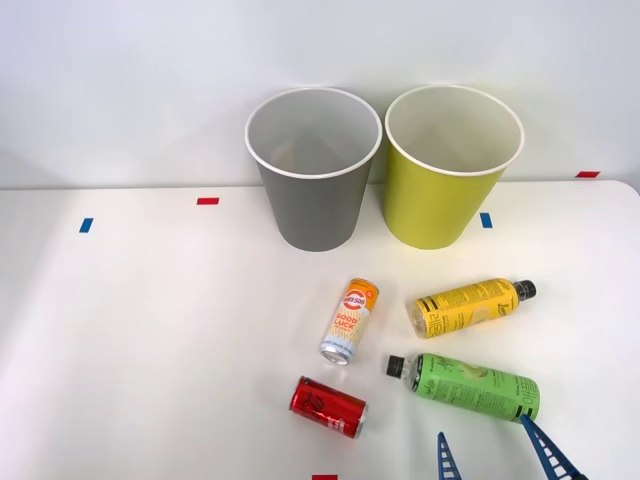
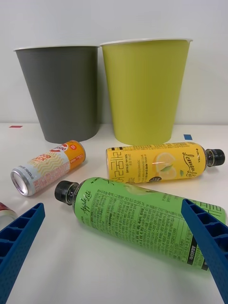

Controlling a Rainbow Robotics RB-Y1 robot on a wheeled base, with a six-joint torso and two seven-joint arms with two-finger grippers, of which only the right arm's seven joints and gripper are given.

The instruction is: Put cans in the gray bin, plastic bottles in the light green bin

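Right hand (image 1: 497, 447): fingers spread wide, holding nothing, at the near edge just beside the green-label bottle (image 1: 470, 385).
Green-label bottle: lying on the white surface (image 1: 150, 330), cap pointing left; judged the likely next pick.
Yellow-label bottle (image 1: 468, 306): lying just beyond it, cap pointing right.
White-and-orange can (image 1: 349, 321): lying centre, left of the bottles.
Red can (image 1: 328, 406): lying nearer, left of the green-label bottle.
Gray bin (image 1: 313, 170): upright, far centre, nothing visible inside.
Light green bin (image 1: 450, 167): upright, just right of it, likewise.
Progress: nothing sorted; all four items remain.
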